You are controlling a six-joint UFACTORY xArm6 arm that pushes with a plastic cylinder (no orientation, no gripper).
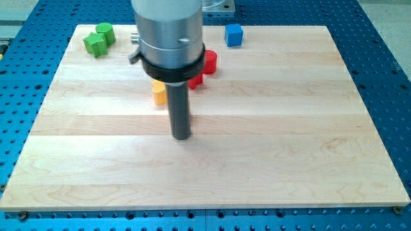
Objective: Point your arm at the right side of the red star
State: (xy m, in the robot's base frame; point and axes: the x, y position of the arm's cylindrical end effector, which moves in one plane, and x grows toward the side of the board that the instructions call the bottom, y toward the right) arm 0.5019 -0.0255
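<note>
Behind my tip (182,136), toward the view's top, sit two red pieces close together, both partly hidden by the arm's grey housing (168,32). Nearer one, red block (196,79), peeks out just under the black collar; likely the red star, but shape not resolvable. Second, red cylinder (209,60), lies a little farther up and to the view's right of it, touching or nearly so.

Tool state: bare rod, nothing to open or close, carrying nothing. Tip rests on the wooden board (289,141), clear of every block.

Other items relative to tip:
- yellow block (158,92), up and slightly to the view's left, near.
- blue cube (234,34), far up and to the view's right.
- two green blocks (99,39), far up-left, at the board's corner.

Handling judgement: star looks small, rigid, light; should slide readily on smooth wood at the slightest nudge. No grasp possible. Approach its view-right flank from open board, stop just beside it. Risk: the cylinder crowds that side, leaving little room.
</note>
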